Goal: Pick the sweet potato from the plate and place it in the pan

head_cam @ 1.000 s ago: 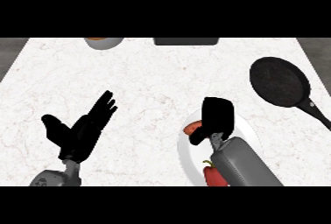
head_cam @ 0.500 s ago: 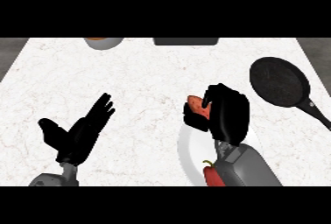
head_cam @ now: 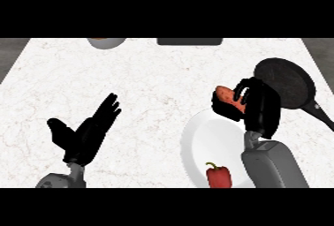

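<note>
Our right hand (head_cam: 256, 106) is curled round the sweet potato (head_cam: 229, 97), fingers and thumb wrapped over it so that only its orange upper-left end shows. We hold it off the plate (head_cam: 212, 145), above the plate's upper edge and just left of the pan (head_cam: 287, 84); whether it touches the pan's rim we cannot tell. Our left hand (head_cam: 85, 134) sits at the lower left of the counter (head_cam: 150, 79), fingers straight and spread, thumb out to the side, holding nothing and touching nothing we can see.

Counting what lies before us: 1 sweet potato, in the right hand; 1 white plate, round, at the lower right, partly covered by our right forearm; 1 red bell pepper (head_cam: 218, 175) with a green stem, resting on the plate near its lower rim; 1 dark pan at the upper right, its handle running down and to the right toward the view's edge. Inside the pan we see only its dark base.

At the far edge of the white marbled counter we count 2 more things — 1 grey bowl (head_cam: 106, 42) at the upper left, cut off by the view's top, with something orange just showing inside, and 1 dark flat object (head_cam: 190, 41) at the top middle, too cropped to name.
</note>
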Tool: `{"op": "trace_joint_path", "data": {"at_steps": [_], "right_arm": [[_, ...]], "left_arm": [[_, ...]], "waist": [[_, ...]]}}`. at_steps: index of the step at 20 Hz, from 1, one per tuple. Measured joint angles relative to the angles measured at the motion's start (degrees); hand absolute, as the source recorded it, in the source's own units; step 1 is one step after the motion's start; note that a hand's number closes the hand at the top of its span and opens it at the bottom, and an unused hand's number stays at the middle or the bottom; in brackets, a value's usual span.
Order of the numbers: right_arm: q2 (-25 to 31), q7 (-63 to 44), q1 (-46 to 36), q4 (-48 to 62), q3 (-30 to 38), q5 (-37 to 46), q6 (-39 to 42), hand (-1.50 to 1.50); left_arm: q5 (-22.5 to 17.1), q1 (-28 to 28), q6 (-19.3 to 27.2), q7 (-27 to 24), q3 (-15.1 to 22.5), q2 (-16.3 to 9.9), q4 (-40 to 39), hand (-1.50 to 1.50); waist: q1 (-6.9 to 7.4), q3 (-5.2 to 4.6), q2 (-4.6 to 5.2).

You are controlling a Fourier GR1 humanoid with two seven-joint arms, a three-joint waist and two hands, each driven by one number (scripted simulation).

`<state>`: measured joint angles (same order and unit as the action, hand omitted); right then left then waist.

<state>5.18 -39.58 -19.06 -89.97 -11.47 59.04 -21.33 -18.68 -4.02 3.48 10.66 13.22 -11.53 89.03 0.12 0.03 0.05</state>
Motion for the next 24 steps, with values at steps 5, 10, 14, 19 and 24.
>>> {"op": "trace_joint_path", "data": {"at_steps": [5, 10, 14, 19, 24], "right_arm": [[3.86, 6.66, -3.28, 10.84, 5.78, -0.81, -3.94, 1.5], [8.19, 15.4, -8.38, 24.68, 12.5, -3.49, -10.75, 1.5], [10.45, 20.56, -12.11, 35.5, 17.69, -4.62, -19.08, 1.5], [13.77, 29.47, -16.95, 47.96, 24.25, -10.18, -26.83, 1.5], [17.63, 39.29, -21.09, 58.23, 29.5, -15.86, -29.58, 1.5]], "left_arm": [[-0.24, -0.02, -1.25, 1.08, -1.15, -0.39, 0.73, 0.0], [0.96, -1.36, -1.01, 0.96, -0.91, 0.96, -0.37, 0.0], [0.79, -2.43, -1.14, 2.26, -1.25, 1.25, -0.16, 0.0], [1.15, -1.62, -1.67, 2.34, -1.12, 1.22, 1.19, 0.0], [1.47, -1.64, -2.35, 2.08, -0.78, 1.68, 0.7, 0.0]], "waist": [[0.34, 0.0, 0.11], [0.69, 0.04, 0.3], [1.16, 0.06, 0.46], [1.76, 0.13, 0.67], [2.56, 0.22, 1.09]]}}
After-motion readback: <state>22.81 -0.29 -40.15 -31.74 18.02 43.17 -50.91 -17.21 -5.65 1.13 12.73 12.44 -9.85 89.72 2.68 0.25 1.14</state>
